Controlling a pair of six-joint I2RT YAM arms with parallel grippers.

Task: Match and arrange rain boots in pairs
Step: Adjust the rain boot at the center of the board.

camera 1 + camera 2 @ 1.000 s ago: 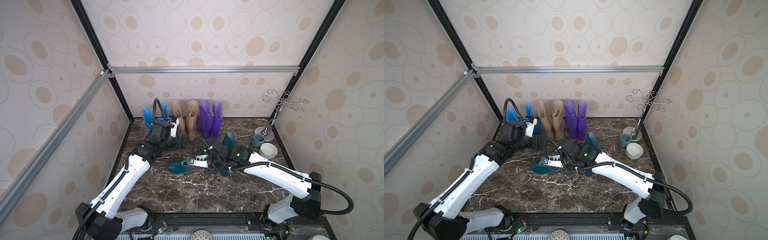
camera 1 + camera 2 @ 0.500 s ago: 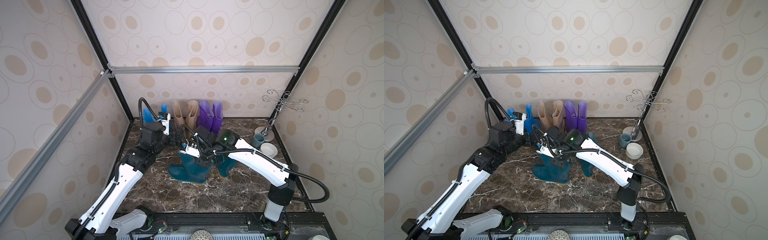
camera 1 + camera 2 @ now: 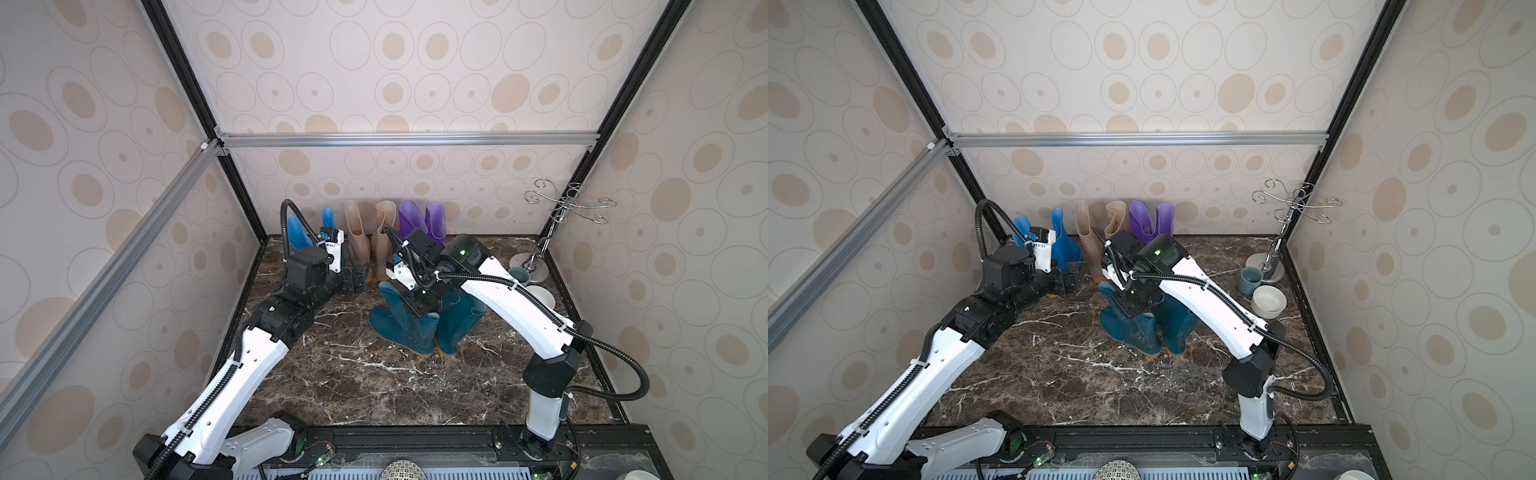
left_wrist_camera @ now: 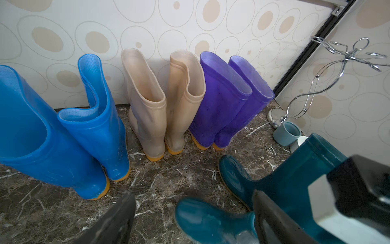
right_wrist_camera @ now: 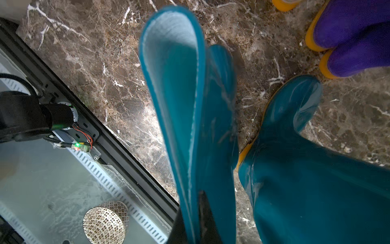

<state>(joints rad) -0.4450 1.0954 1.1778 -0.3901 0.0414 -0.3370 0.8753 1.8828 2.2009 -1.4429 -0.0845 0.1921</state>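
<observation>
Teal boot (image 3: 395, 328) stands upright mid table (image 3: 374, 386). My right gripper (image 3: 420, 306) is clamped on its shaft rim, which is squashed flat against a finger (image 5: 207, 221). Second teal boot (image 3: 457, 326) stands upright just beside it; can't tell if they touch. Behind them along the back wall, upright in a row: blue pair (image 4: 92, 131), beige pair (image 4: 147, 109), purple pair (image 4: 221, 101). My left gripper (image 3: 355, 283) is spread wide and holds nothing, low in front of the blue and beige boots. Cup (image 3: 1250, 279) and bowl (image 3: 1268, 301) are near the table's right edge.
</observation>
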